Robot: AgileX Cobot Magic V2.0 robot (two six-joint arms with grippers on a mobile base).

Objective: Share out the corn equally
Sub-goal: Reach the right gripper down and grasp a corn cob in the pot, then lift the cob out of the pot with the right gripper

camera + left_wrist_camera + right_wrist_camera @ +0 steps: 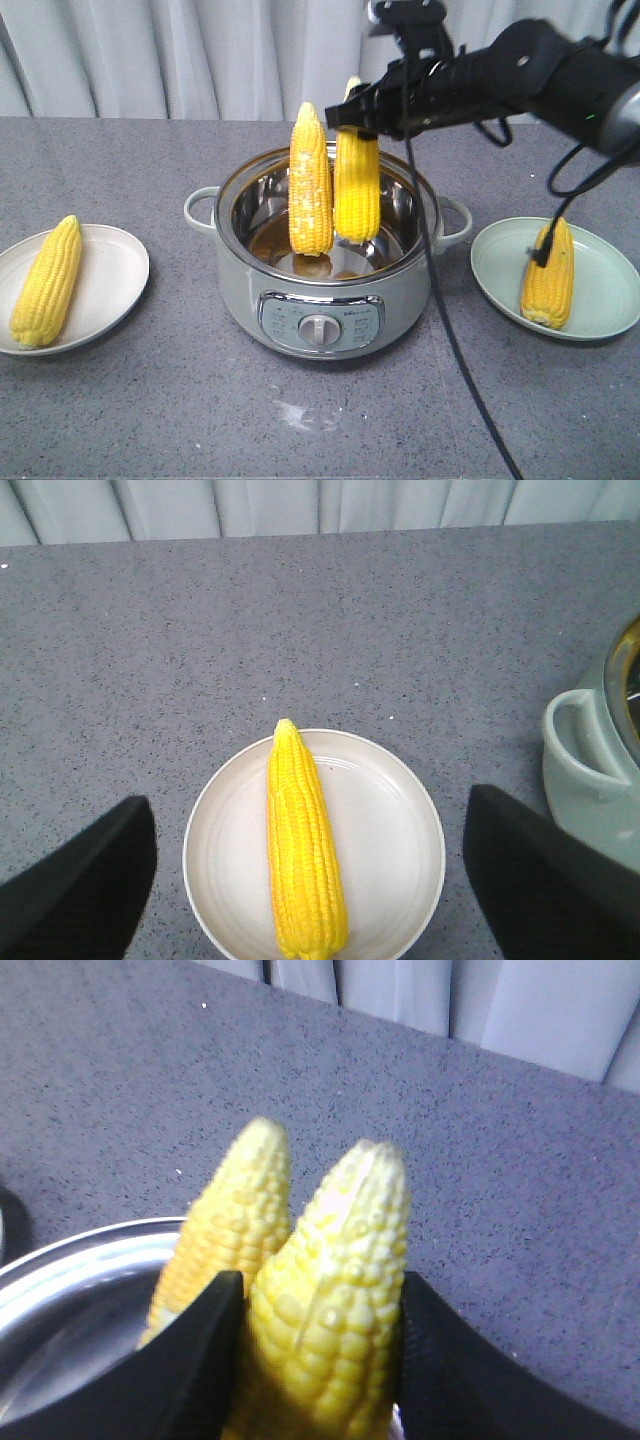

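Stainless-lined, pale green electric cooking pot point(240, 290) sits mid-table on the grey speckled tabletop point(150, 420). Two whole yellow corn cobs stand upright in it, tips up, side by side.

Step in hand: taking a cob out of the pot.
- The right gripper point(352, 112) is clamped across the upper part of the right-hand standing cob point(357, 195). The right wrist view shows a black finger on each side of it.
- I cannot tell whether its base is clear of the pot floor.
- The left-hand standing cob point(310, 190) is just beside it, possibly touching, and is not gripped.
- The left gripper point(315, 875) hovers over the cream round plate point(400, 820), jaws wide, holding nothing.

Count so far: one cob point(47, 280) lies flat on the cream plate, and one cob point(549, 275) lies on the pale green round plate point(600, 300). That makes one each, with two left to place.

Next move, as I judge it:
- lift straight up until the base clears the rim;
- avoid dragging the neighbouring cob over;
- carry the cob to the green plate and lay it beside the one already there.

The cobs are glossy and tapered, with tight kernel rows. The ungripped one looks paler, with whitish patches. A tapered, slick surface may slip in the jaws.
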